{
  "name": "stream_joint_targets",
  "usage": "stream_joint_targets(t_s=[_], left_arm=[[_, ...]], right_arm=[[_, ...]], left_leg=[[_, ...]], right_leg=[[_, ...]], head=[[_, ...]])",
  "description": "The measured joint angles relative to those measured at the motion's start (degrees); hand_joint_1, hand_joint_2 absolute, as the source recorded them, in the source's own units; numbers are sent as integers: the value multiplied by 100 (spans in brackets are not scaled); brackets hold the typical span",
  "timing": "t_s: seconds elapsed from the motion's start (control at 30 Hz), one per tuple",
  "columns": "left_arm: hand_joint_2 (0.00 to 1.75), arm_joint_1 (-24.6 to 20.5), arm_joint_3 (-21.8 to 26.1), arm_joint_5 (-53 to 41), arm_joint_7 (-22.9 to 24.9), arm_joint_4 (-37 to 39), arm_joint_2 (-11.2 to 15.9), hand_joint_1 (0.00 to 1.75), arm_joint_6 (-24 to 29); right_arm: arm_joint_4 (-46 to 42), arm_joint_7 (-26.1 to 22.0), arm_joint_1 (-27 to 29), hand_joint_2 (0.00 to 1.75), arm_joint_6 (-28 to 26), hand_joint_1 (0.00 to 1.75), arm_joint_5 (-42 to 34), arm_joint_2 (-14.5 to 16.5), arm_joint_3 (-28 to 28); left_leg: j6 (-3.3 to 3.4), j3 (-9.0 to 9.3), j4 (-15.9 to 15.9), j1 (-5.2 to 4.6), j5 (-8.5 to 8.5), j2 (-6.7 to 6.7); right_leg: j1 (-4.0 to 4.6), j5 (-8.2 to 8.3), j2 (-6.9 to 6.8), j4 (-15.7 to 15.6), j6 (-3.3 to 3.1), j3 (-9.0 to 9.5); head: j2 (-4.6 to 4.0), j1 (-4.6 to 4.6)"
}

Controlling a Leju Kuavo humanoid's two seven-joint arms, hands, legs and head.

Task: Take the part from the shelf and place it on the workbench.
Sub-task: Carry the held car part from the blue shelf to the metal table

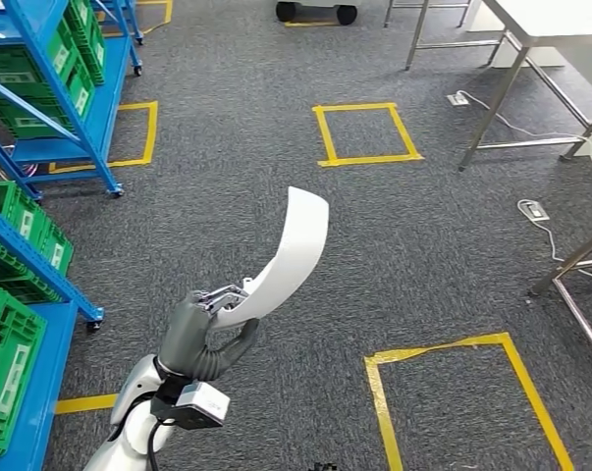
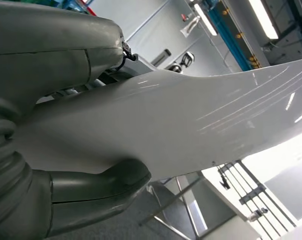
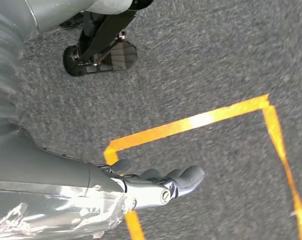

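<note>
My left hand [image 1: 203, 334] grips one end of a curved white part [image 1: 293, 250], which rises up and away from it over the grey carpet. Close up in the left wrist view, the glossy white part [image 2: 172, 125] lies between the thick grey thumb [image 2: 103, 185] and the fingers above it. The blue shelf [image 1: 92, 128] with green bins stands at the far left. A metal-legged workbench [image 1: 544, 25] with a white top stands at the far right. My right hand [image 3: 157, 185] hangs over the floor with slightly bent fingers and nothing in it.
Yellow tape squares [image 1: 366, 132] mark the carpet ahead and at the near right [image 1: 462, 392]. Cables and power strips [image 1: 533, 209] lie near the bench legs. A second blue rack with green crates [image 1: 11, 324] stands close on my left. A wheeled base [image 1: 315, 12] is far ahead.
</note>
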Motion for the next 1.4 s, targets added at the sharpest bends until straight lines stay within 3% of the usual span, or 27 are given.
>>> stream_joint_targets(t_s=[0.1,0.17,0.23,0.3,0.33,0.4,0.43,0.47,0.53,0.6,0.67,0.7,0.73,0.8,0.87,0.93,0.97,1.0,1.03,1.07,1.1,1.17,1.23,1.3,1.33,1.4], left_arm=[[175,-5,1,-1,0,-1,-4,175,0],[175,-6,0,-1,0,-2,-4,175,-1],[175,-11,-2,-3,0,-5,-7,175,-2],[175,-19,-4,-6,-1,-13,-7,175,-2],[175,-16,-4,-9,-1,-17,-3,175,-2],[175,-1,-6,-15,-2,-17,15,175,-4],[175,5,-7,-19,-2,-17,25,175,-7],[175,8,-7,-24,-2,-17,34,175,-9],[175,7,-8,-42,-2,-17,45,175,-14],[175,1,-8,-56,-2,-18,51,175,-17],[175,-3,-13,-63,-2,-19,52,175,-26],[175,-9,-17,-66,-2,-20,50,175,-30],[175,-11,-21,-69,-2,-21,46,175,-34],[175,-18,-32,-80,-6,-27,40,175,-43],[175,-11,-40,-101,-15,-34,40,175,-50],[175,-3,-43,-116,-20,-35,43,175,-54],[175,0,-45,-119,-21,-35,44,175,-54],[175,1,-47,-121,-21,-35,44,175,-55],[175,1,-50,-122,-22,-36,44,175,-55],[175,0,-52,-126,-22,-37,44,175,-55],[175,-1,-56,-129,-24,-38,45,175,-55],[175,-2,-63,-144,-26,-43,48,175,-55],[175,-4,-77,-163,-27,-48,50,175,-56],[175,-11,-95,-178,-28,-52,51,175,-57],[175,-15,-99,-180,-30,-56,54,175,-56],[175,-5,-102,-183,-32,-61,67,175,-56]], right_arm=[[-1,-3,-12,175,0,0,9,0,-3],[-2,-5,-26,175,0,0,11,0,-6],[-2,-6,-18,175,0,0,14,-1,-15],[-2,-8,-16,175,0,0,24,-3,-21],[-2,-9,-26,175,0,0,31,-5,-22],[-2,-10,-53,175,3,0,42,-9,-23],[-2,-10,-58,175,5,0,46,-9,-23],[-2,-9,-53,175,8,0,51,-8,-23],[-2,-7,-37,175,13,0,60,-7,-24],[-2,-7,-38,175,17,0,65,-8,-25],[-2,-10,-42,175,18,0,69,-10,-25],[-2,-11,-32,175,19,0,73,-11,-25],[-2,-12,-13,175,19,0,82,-16,-26],[0,-12,1,175,23,0,102,-20,-28],[2,-13,-36,175,27,0,117,-20,-29],[2,-13,-50,175,31,0,125,-20,-29],[2,-13,-37,175,34,0,130,-20,-30],[2,-13,-21,175,39,0,136,-20,-31],[2,-13,-8,175,44,0,141,-20,-33],[3,-13,-2,175,48,0,146,-20,-34],[4,-12,-7,175,51,0,151,-19,-36],[6,-14,-26,175,52,0,161,-18,-40],[6,-18,-34,175,52,0,168,-19,-55],[5,-20,-32,175,51,0,179,-22,-72],[4,-20,-43,175,51,0,185,-26,-77],[4,-21,-71,175,51,0,197,-31,-83]], left_leg=[[-52,64,1,-25,-57,156],[-105,89,-10,-41,-75,238],[-168,115,-27,-25,-92,302],[-224,48,175,-7,-236,138],[-240,-84,449,3,-376,-1],[-255,-525,1236,6,-677,-197],[-260,-719,1529,8,-731,-228],[-261,-827,1637,10,-673,-244],[-257,-689,1172,22,-250,-301],[-261,-358,396,64,127,-528],[-236,-201,17,85,182,-666],[-198,-180,-30,80,155,-627],[-156,-165,-34,72,151,-568],[-76,-98,-45,61,131,-449],[-23,-34,-47,34,88,-314],[-4,16,-46,12,28,-173],[-5,52,-45,8,-9,-111],[-10,101,-45,6,-52,-50],[-19,163,-46,4,-101,11],[-34,228,-47,-1,-155,69],[-57,290,-45,-12,-209,125],[-123,377,-48,-33,-299,225],[-194,451,-6,-21,-324,295],[-242,414,245,17,-321,193],[-260,283,503,27,-359,82],[-287,-180,1164,34,-603,-141]], right_leg=[[50,444,-304,-1175,-68,667],[95,476,-380,-1412,-120,799],[94,501,-249,-1449,-181,809],[64,523,-120,-1510,-249,852],[46,527,-53,-1531,-279,875],[39,515,95,-1537,-314,883],[37,506,177,-1537,-320,889],[34,498,263,-1536,-317,899],[15,476,436,-1531,-287,935],[1,442,601,-1499,-230,941],[-2,429,733,-1473,-160,907],[1,434,777,-1463,-127,893],[-4,440,766,-1468,-105,883],[22,359,478,-1276,-72,784],[40,86,126,-631,-50,428],[34,-162,32,98,-44,-24],[34,-153,26,233,-47,-142],[35,-29,18,135,-53,-139],[36,187,-17,-174,-65,-23],[42,439,-120,-597,-84,159],[63,582,-249,-970,-109,318],[111,635,-442,-1343,-176,502],[135,569,-357,-1368,-248,567],[118,544,-205,-1402,-317,694],[104,515,-131,-1414,-350,776],[85,448,26,-1425,-395,869]], head=[[0,-3],[0,-9],[1,-10],[1,-24],[1,-43],[0,-66],[0,-72],[0,-69],[0,-70],[0,-76],[0,-78],[0,-75],[0,-72],[0,-44],[0,-18],[0,-16],[0,-13],[0,-13],[0,-12],[0,-11],[0,-13],[0,-21],[0,-25],[0,-28],[0,-38],[0,-56]])
